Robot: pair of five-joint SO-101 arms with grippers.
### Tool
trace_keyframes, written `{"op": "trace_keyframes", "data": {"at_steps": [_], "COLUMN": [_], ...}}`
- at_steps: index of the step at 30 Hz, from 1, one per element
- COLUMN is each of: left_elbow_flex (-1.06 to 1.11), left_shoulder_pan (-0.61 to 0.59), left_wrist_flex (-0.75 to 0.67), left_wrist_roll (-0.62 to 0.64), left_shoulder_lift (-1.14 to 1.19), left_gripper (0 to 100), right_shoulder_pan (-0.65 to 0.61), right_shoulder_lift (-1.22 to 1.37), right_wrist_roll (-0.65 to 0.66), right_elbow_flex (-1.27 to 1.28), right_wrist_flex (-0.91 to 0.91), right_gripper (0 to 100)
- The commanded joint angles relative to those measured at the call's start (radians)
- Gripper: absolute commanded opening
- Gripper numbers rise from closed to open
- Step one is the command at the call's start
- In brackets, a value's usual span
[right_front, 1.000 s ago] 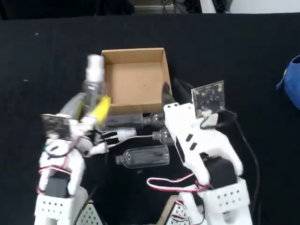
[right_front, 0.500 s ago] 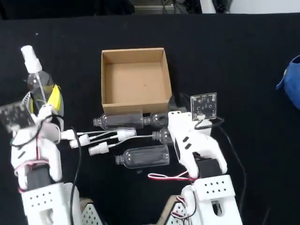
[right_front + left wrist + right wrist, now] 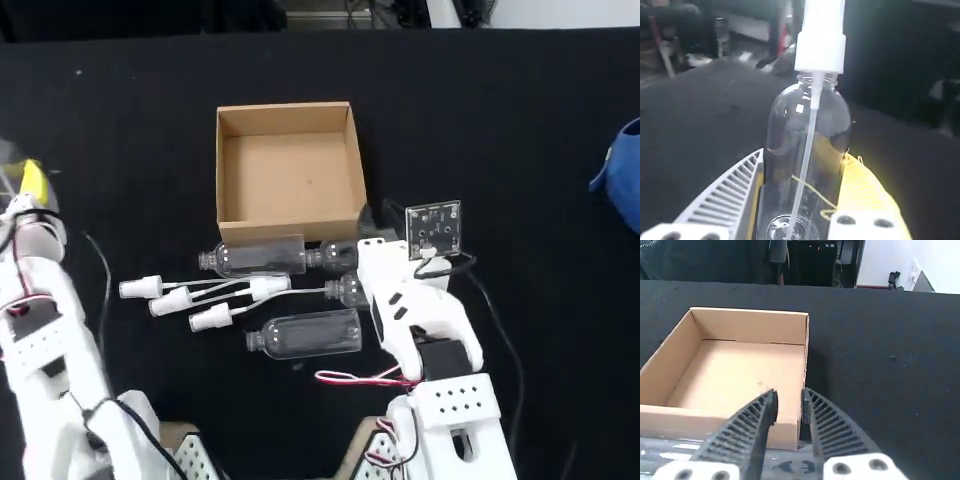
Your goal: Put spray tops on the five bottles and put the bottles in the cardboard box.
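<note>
Gripping a spray-topped bottle [image 3: 807, 125], the left gripper [image 3: 805, 170] sits at the table's [image 3: 500, 120] left edge; the right gripper [image 3: 789, 402], fingers barely parted, hangs at the cardboard box's [image 3: 750, 327] near wall.

The left gripper [image 3: 28, 185], clamped on a capped bottle [image 3: 805, 135], swings from beside the left wall of the cardboard box [image 3: 290, 118] out to the frame's far left edge. The right gripper [image 3: 789, 405] lowers at the box's near right corner.
</note>
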Motion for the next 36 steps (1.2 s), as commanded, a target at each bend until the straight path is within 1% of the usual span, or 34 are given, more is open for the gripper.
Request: {"op": "trace_keyframes", "data": {"at_steps": [1, 7, 16, 24, 28, 36], "left_elbow_flex": [-0.093, -0.085, -0.087, -0.094, -0.096, -0.151], "left_shoulder_pan": [-0.068, -0.116, -0.117, -0.136, -0.156, -0.176], "left_wrist_flex": [-0.106, -0.253, -0.430, -0.624, -0.660, -0.654], "left_wrist_roll": [0.002, 0.002, 0.002, 0.000, 0.000, 0.000], "left_shoulder_lift": [0.081, 0.216, 0.393, 0.566, 0.615, 0.690], "left_gripper": [3, 3, 3, 3, 3, 3], "right_shoulder_pan": [-0.020, -0.020, -0.015, -0.020, -0.020, -0.017], "right_shoulder_lift": [-0.019, -0.019, -0.019, -0.019, -0.019, -0.019], "right_wrist_roll": [0.002, -0.003, -0.002, -0.003, -0.005, 0.000], "right_elbow_flex": [-0.005, -0.005, -0.007, -0.007, -0.007, -0.005], "right_wrist_flex": [-0.026, -0.029, -0.026, -0.026, -0.025, -0.025], "right_gripper": [7.0, 7.0, 7.0, 7.0, 7.0, 7.0]}}
